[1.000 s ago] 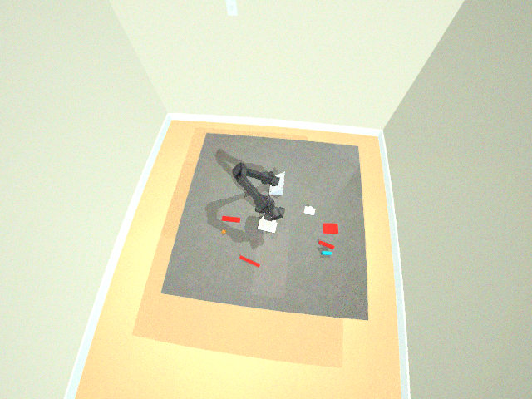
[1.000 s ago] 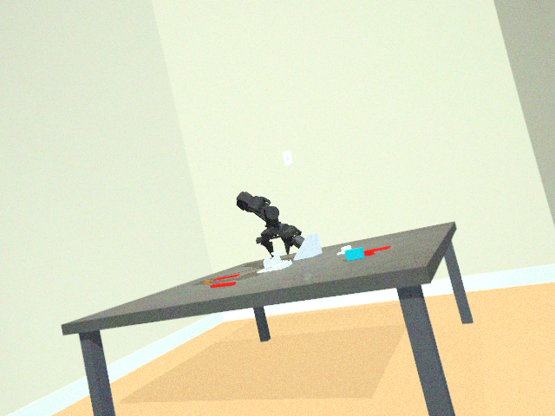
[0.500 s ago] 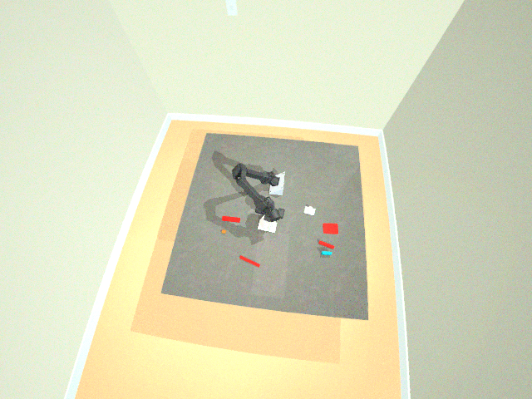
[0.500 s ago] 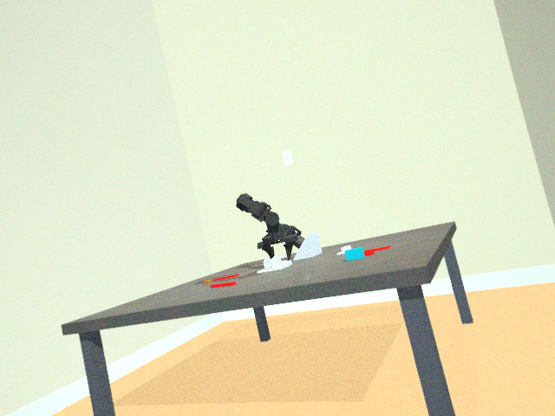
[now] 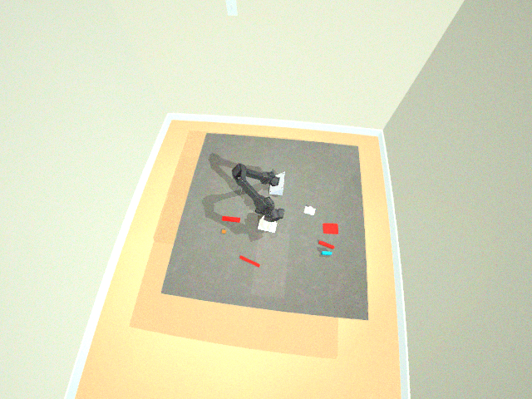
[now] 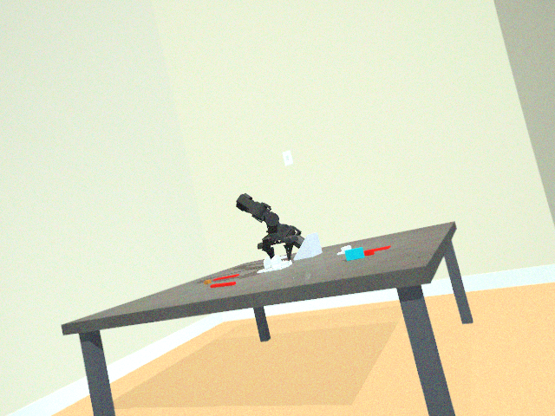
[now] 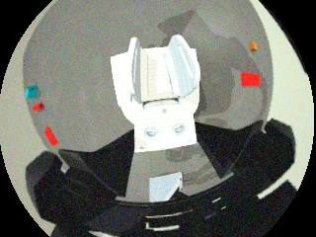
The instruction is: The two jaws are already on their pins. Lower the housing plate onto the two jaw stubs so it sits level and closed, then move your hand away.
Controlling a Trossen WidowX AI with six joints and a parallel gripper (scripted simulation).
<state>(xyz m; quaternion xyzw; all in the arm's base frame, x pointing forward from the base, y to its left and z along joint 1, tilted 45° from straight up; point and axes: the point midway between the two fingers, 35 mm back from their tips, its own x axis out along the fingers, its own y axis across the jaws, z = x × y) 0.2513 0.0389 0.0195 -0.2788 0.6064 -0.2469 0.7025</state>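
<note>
The gripper [image 5: 272, 215] [image 6: 280, 257] [image 7: 164, 128] holds the white two-holed housing plate [image 7: 165, 140], with the upright white ribbed jaws [image 6: 270, 263] [image 7: 187, 74] lying below and ahead.

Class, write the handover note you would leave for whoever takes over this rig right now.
Gripper: shut on the housing plate, the white piece with two round holes.
Where things are: the two jaws stand upright on the white base; the plate is held close by it.
Done: jaws up on the base, plate gripped.
Left: lower the plate onto the jaw stubs until level and closed, release, move away. The stubs cannot be made out, nor whether the plate touches them.
</note>
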